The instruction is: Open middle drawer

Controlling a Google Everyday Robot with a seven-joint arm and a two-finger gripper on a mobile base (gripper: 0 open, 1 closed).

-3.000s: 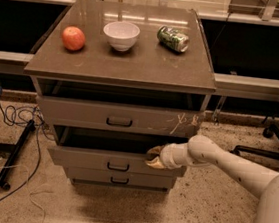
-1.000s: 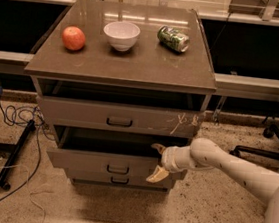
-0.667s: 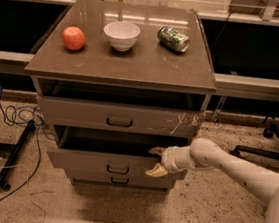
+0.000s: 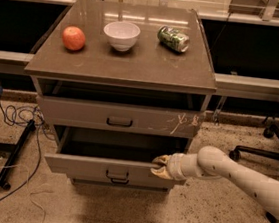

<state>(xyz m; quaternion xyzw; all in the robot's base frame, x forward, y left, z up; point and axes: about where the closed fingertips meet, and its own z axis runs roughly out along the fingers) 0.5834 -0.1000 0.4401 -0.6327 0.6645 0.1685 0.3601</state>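
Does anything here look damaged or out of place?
Two things. The green drinks can lies on its side on the grey-brown cabinet top, and whitish scratches mar the wider upper drawer front. The pulled-out middle drawer, with the robot's gripper at its front edge, looks deliberate.

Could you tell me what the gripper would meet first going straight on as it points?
The gripper points left, at the front top edge of the middle drawer. Straight on, it would likely meet that front first; depth is unclear, so it might enter the open box instead.
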